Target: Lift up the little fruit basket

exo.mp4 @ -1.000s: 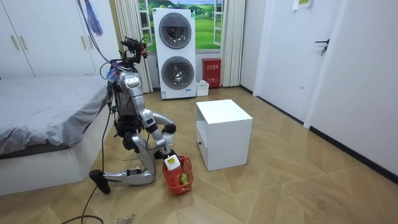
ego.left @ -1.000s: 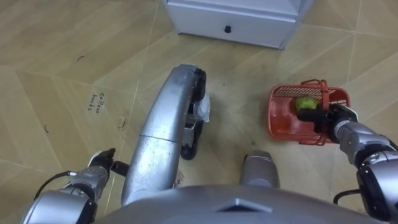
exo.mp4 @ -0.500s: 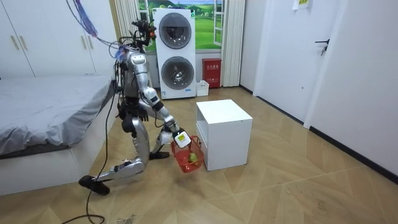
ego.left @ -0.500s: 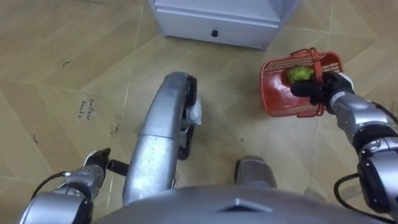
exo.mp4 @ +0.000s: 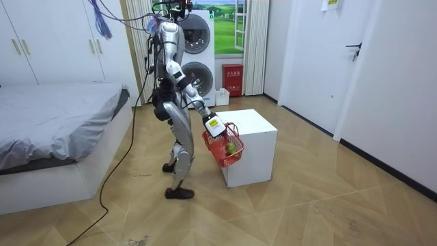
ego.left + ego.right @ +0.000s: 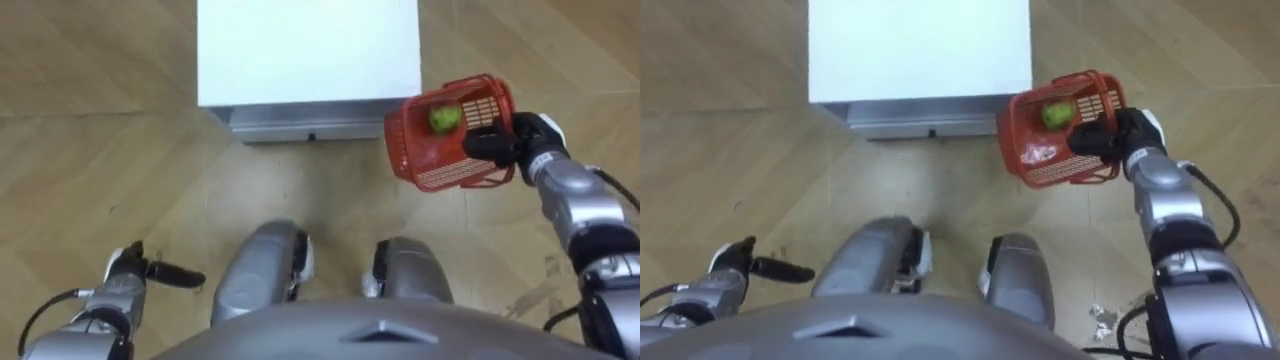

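A red plastic fruit basket [image 6: 448,140] [image 6: 1058,137] [image 5: 226,145] hangs in the air, tilted, beside the front right corner of the white cabinet [image 6: 306,50]. A green fruit [image 6: 444,118] [image 6: 1056,114] lies inside it. My right hand [image 6: 500,145] [image 6: 1108,138] is shut on the basket's handle at its right side. My left hand [image 6: 143,270] [image 6: 740,263] hangs low at my left side, holding nothing, its fingers stretched out. In the room view I stand upright in front of the cabinet [image 5: 246,147].
The white cabinet has a drawer with a small dark knob [image 6: 311,136] facing me. A wooden floor [image 6: 100,150] lies all around. In the room view a bed [image 5: 54,137] is at the left and stacked washing machines [image 5: 191,58] stand behind me.
I have risen from kneeling to standing, and the basket has come up off the floor in my right hand. The eye views have shifted with the rise.
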`<state>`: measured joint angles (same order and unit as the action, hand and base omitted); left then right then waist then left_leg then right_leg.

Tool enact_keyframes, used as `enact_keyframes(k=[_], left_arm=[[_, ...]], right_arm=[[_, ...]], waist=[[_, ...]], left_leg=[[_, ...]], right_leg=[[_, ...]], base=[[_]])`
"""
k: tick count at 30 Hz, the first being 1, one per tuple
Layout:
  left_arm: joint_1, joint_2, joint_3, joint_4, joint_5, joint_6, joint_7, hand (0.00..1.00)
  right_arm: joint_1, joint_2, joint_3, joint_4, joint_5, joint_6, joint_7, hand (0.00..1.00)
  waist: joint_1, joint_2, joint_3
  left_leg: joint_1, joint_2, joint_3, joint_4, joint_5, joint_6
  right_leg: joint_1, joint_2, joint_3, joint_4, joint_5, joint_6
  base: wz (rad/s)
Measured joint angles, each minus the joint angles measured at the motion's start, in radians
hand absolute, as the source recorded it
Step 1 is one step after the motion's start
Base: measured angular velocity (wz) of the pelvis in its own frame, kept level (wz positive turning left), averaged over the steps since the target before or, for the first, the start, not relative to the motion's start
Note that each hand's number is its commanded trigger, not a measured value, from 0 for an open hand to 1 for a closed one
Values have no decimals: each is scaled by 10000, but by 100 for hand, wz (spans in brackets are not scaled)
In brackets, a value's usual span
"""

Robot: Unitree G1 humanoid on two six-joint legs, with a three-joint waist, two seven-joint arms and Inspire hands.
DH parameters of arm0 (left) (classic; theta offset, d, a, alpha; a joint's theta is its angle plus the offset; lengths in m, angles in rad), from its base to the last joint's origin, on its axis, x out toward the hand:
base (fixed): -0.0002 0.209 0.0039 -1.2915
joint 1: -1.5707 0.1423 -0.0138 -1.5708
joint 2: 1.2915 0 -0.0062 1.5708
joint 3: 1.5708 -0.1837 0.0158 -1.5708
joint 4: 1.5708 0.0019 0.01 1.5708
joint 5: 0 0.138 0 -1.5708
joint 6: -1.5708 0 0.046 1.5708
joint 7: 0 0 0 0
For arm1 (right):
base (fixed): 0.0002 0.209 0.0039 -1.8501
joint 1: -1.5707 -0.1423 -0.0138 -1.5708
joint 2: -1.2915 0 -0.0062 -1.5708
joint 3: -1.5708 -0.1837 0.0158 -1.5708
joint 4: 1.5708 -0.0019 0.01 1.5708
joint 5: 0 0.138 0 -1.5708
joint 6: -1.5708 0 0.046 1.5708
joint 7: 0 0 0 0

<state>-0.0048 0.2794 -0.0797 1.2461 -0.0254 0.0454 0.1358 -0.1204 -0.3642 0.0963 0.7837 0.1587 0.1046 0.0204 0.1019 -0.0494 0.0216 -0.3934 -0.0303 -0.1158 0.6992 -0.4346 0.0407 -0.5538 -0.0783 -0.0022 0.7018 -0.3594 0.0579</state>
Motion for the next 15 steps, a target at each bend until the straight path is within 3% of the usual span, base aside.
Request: enact_keyframes(k=[1,2,3,4,5,6,7,10,15], left_arm=[[156,-52,26,-89,194,-11,124,0],[222,-73,24,-98,258,-20,126,0],[304,-74,26,-87,486,-20,126,0],[405,-92,26,-136,682,-10,125,0],[460,-98,25,-195,737,4,127,0],[598,-95,28,-413,786,91,132,0],[815,-106,85,-555,877,207,146,0],[1384,-284,600,-913,1072,397,82,0],[1833,-332,1028,-1124,1247,596,38,0]], right_arm=[[154,71,-6,-223,-127,21,-84,100],[151,128,-4,-244,-139,61,-119,100],[154,222,7,-317,-174,79,-148,100],[167,203,-15,-491,-151,79,-174,100],[164,178,-25,-617,-138,75,-217,100],[185,187,-81,-857,-116,62,-286,100],[360,207,-89,-1253,-118,57,-276,100],[962,197,-413,-2903,-132,22,-124,100],[1351,190,-530,-4538,-200,-165,73,100]], waist=[[-224,49,-30],[-216,55,-40],[-237,-16,-33],[-321,-72,-43],[-417,-76,-39],[-511,-157,-19],[-488,-259,-103],[-389,-346,-190],[-418,-416,-237]], left_leg=[[176,78,-172,-12,-33,-234],[360,216,-71,-156,-5,-330],[645,439,122,-528,215,-667],[773,565,369,-1005,377,-824],[741,558,444,-1315,443,-798],[677,541,760,-1907,889,-495],[837,638,1146,-2081,1201,-515],[1840,608,1352,-3067,1537,-393],[2856,537,1315,-4079,1723,-374]], right_leg=[[235,53,-194,-256,761,-243],[476,74,-424,-401,794,-377],[902,169,-581,-701,860,-512],[1292,234,-503,-1108,903,-570],[1510,276,-417,-1349,910,-569],[1933,313,-337,-1753,927,-543],[2370,331,-355,-2222,1028,-485],[3479,433,-662,-3526,1388,-394],[4591,441,-812,-4672,1657,-360]], base=[[31],[44],[44],[61],[79],[66],[57],[29],[1]])
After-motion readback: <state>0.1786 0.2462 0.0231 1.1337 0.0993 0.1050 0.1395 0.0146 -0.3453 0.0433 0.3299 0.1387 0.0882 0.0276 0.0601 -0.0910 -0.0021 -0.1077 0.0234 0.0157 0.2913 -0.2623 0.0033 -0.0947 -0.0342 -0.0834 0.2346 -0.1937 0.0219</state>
